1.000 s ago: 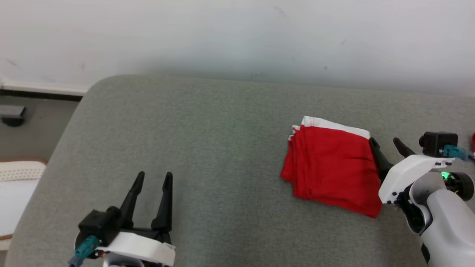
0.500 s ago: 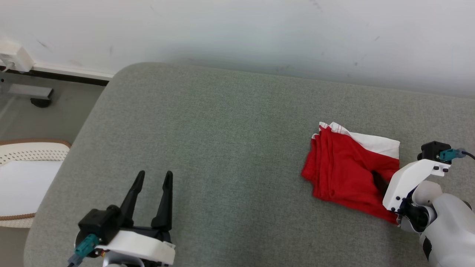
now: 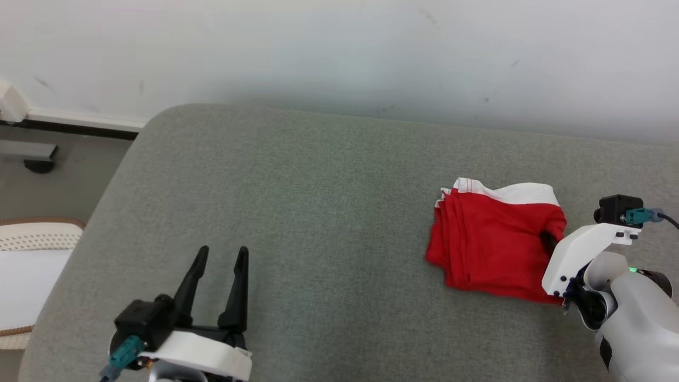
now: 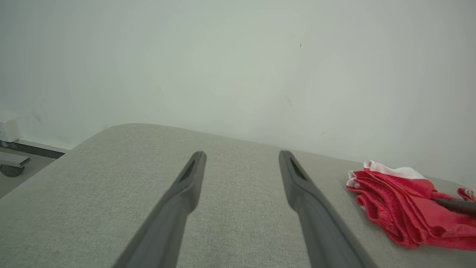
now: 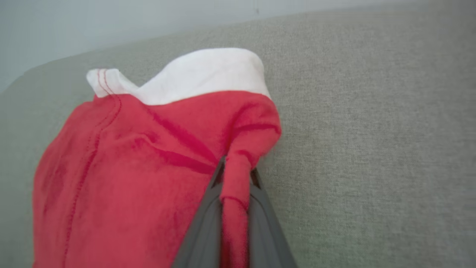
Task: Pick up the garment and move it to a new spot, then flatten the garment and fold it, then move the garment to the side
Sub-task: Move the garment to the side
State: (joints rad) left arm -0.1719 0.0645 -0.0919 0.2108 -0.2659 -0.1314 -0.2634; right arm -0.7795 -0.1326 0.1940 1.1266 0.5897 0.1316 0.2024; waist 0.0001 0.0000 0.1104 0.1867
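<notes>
The folded red garment (image 3: 493,244) with a white band along its far edge lies on the grey cushioned surface (image 3: 318,212) at the right. My right gripper (image 3: 549,241) is at the garment's right edge, shut on a pinched ridge of red cloth, as the right wrist view shows between its fingers (image 5: 212,219). The garment (image 5: 130,167) bunches toward that pinch. My left gripper (image 3: 220,254) hovers open over the bare cushion at the lower left, far from the garment (image 4: 401,204), with nothing between its fingers (image 4: 186,193).
A white wall (image 3: 339,53) rises right behind the cushion. Floor and a metal base (image 3: 32,156) lie past the cushion's rounded left corner, with a pale perforated basket (image 3: 26,254) at the left edge. Bare cushion stretches between the two grippers.
The right gripper went from open beside the garment's right edge to shut on its cloth, and the garment bunched and shifted slightly. The head camera shifted. The left gripper stayed put.
</notes>
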